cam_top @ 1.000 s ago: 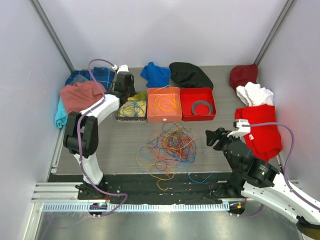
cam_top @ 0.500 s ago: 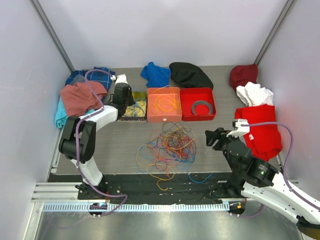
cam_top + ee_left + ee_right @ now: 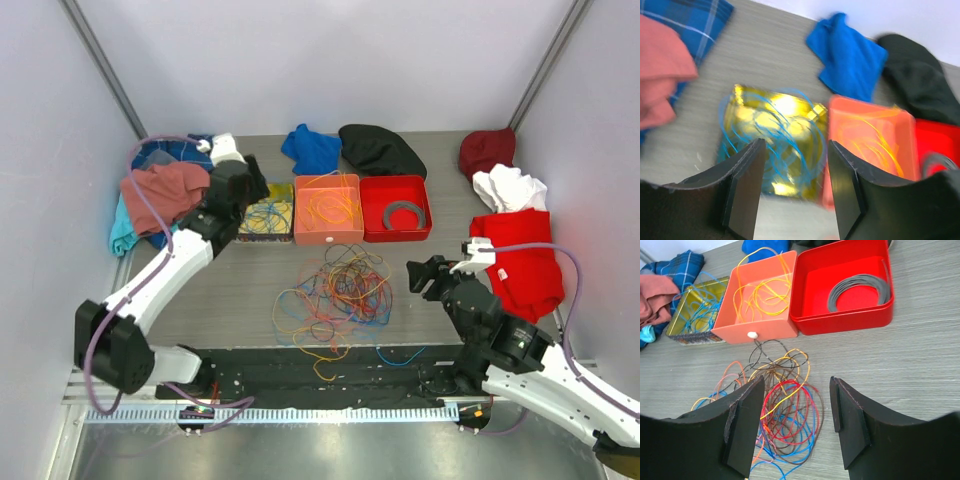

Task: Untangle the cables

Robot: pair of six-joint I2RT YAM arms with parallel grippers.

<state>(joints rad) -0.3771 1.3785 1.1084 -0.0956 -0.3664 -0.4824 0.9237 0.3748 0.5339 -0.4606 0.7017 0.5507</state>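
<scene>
We find the cables (image 3: 335,290) as one loose heap of thin, flexible looping strands in orange, yellow, blue, red and dark tones on the grey, fine-grained tabletop (image 3: 240,285). The heap lies just in front of three rectangular trays: a shiny gold tin (image 3: 690,338) with blue strands, an orange tray (image 3: 757,330) with yellow ones, a red tray (image 3: 850,322) with a grey coiled ring (image 3: 836,291). Both tools are spread wide: the left tool (image 3: 794,187) above the gold tin, the right tool (image 3: 795,425) near the heap.

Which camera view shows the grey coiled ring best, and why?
Right wrist: the grey coiled ring lies large and sharp in the red box. Top external shows it whole but small; left wrist only a blurred sliver at the edge.
</scene>
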